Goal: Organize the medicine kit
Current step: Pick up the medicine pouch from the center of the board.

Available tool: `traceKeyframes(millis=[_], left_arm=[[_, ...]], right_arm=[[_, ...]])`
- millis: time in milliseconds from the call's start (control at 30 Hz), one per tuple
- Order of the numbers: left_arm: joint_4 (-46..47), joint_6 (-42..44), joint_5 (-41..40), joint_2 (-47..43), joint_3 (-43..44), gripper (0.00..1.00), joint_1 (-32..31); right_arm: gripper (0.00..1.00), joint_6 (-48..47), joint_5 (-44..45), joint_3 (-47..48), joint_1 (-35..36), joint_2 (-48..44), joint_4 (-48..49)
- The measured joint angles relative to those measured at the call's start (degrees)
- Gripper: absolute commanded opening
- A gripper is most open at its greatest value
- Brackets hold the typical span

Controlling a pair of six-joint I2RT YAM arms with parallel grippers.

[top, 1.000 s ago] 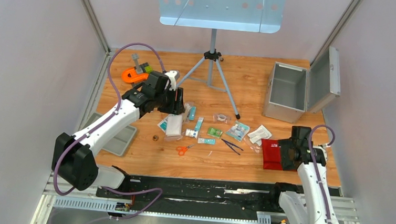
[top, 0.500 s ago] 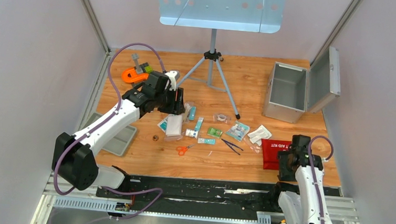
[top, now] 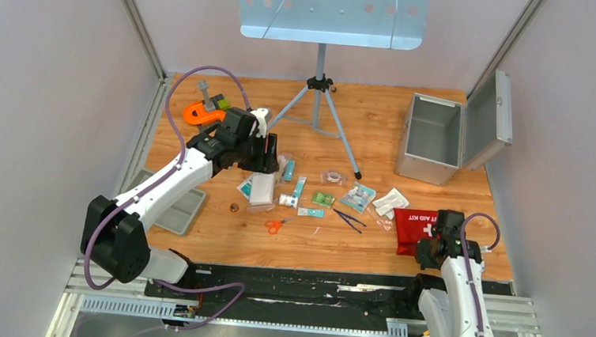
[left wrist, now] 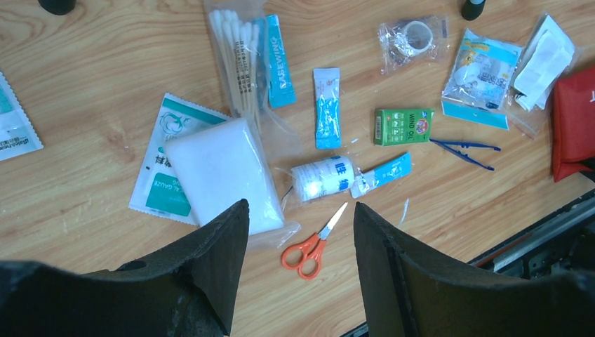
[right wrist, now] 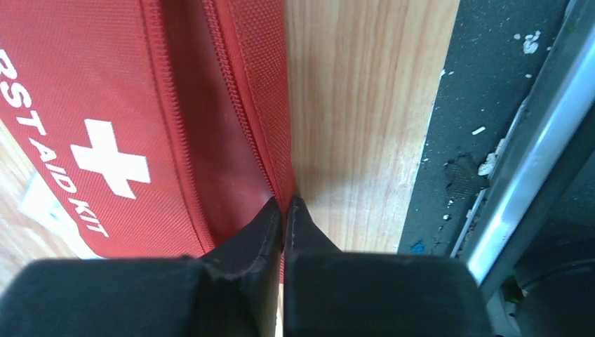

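Pinching pouch edge with right end effector, likely to haul toward case; left end effector wide, empty.

The medicine kit stands far right on the table, its lid open to its right. The first aid pouch lies before it, at the near edge. The scissors and tweezers lie centre, before the tripod stand. The tray sits at the left edge.
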Motion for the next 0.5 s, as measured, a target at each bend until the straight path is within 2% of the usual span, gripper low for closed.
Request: traceKeyframes(millis=[233,500], left_arm=[[-0.26,0.0,0.04,0.0,0.0,0.65,0.0],[-1.95,-0.7,3.08,-0.39,4.26,0.67,0.0]], right_arm=[[0.0,-0.07,1.51,1.77,0.0,-1.51,-1.81],[0.0,-4.74,3.67,16.06,0.02,-0.74,-5.92]])
